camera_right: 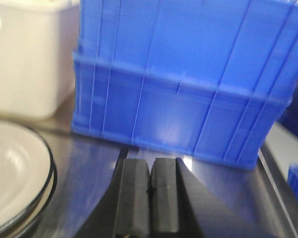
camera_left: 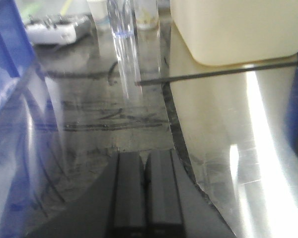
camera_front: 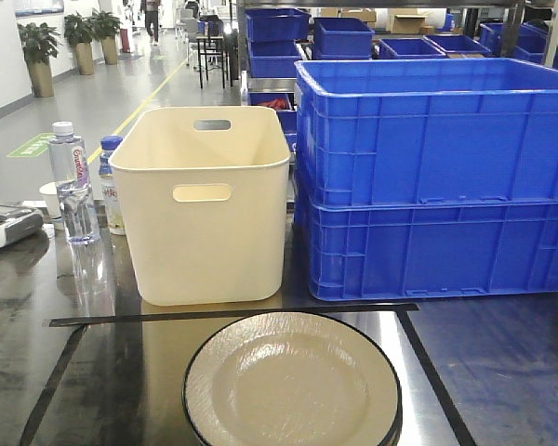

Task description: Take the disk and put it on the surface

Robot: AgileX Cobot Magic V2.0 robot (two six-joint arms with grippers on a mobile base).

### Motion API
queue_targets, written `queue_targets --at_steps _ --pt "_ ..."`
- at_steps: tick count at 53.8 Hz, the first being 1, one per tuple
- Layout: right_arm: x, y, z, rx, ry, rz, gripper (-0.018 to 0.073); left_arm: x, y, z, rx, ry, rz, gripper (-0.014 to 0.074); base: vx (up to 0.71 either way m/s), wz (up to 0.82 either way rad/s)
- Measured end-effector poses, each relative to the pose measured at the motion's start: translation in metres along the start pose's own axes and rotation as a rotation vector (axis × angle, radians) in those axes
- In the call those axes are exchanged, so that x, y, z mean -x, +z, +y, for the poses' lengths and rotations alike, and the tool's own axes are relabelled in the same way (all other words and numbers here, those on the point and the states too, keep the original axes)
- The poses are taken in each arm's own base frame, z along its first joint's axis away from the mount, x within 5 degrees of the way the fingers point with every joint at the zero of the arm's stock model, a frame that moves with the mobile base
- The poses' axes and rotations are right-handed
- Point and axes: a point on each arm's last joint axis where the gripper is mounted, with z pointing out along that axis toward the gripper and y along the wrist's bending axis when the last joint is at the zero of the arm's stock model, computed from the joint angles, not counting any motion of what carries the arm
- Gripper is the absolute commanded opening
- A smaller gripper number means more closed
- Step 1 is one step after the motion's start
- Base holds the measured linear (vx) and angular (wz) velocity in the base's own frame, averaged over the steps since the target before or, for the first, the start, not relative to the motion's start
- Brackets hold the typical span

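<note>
The disk is a cream plate with a black rim (camera_front: 291,381), lying on the glossy dark grey tabletop (camera_front: 37,316) inside the black tape rectangle (camera_front: 232,314), at the front middle. Its edge also shows at the left of the right wrist view (camera_right: 15,173). My right gripper (camera_right: 150,163) is shut and holds nothing, hovering over the tabletop right of the plate, facing the blue crate. My left gripper (camera_left: 145,157) is shut and holds nothing, just left of the tape line (camera_left: 176,134). Neither gripper shows in the front view.
A cream bin (camera_front: 205,204) stands behind the plate, with stacked blue crates (camera_front: 437,177) to its right. Water bottles (camera_front: 73,181) and a white controller (camera_front: 5,226) sit at the left. A blue surface (camera_left: 7,59) crowds the left wrist view's left side.
</note>
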Motion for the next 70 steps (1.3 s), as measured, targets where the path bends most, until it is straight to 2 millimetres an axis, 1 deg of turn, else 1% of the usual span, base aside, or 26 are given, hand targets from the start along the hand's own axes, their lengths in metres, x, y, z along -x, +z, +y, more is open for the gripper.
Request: queue_targets --at_steps 7,11,21,34,49,70 --pt "-0.023 -0.006 0.005 -0.011 0.004 -0.101 -0.0009 -0.019 -0.022 -0.004 0.017 0.001 -0.133 -0.0001 0.0 0.0" --pt "-0.028 -0.005 0.006 -0.013 0.006 -0.129 -0.0009 -0.027 -0.025 -0.005 0.02 0.002 -0.154 -0.0001 0.0 0.0" --pt "-0.026 -0.005 0.006 -0.02 0.008 -0.189 -0.0009 -0.029 -0.026 -0.005 0.02 0.0 -0.16 -0.0001 0.0 0.0" --pt "-0.026 -0.005 0.006 -0.02 0.008 -0.19 -0.0009 -0.029 -0.026 -0.005 0.017 0.0 -0.16 0.0 0.0 0.0" --pt "-0.026 -0.005 0.006 -0.02 0.008 -0.19 -0.0009 -0.029 -0.026 -0.009 -0.055 0.015 -0.163 0.0001 0.0 0.0" --pt "-0.026 -0.005 0.006 -0.02 0.008 -0.191 -0.0009 -0.027 -0.027 -0.009 -0.05 0.019 -0.183 0.0001 0.0 0.0"
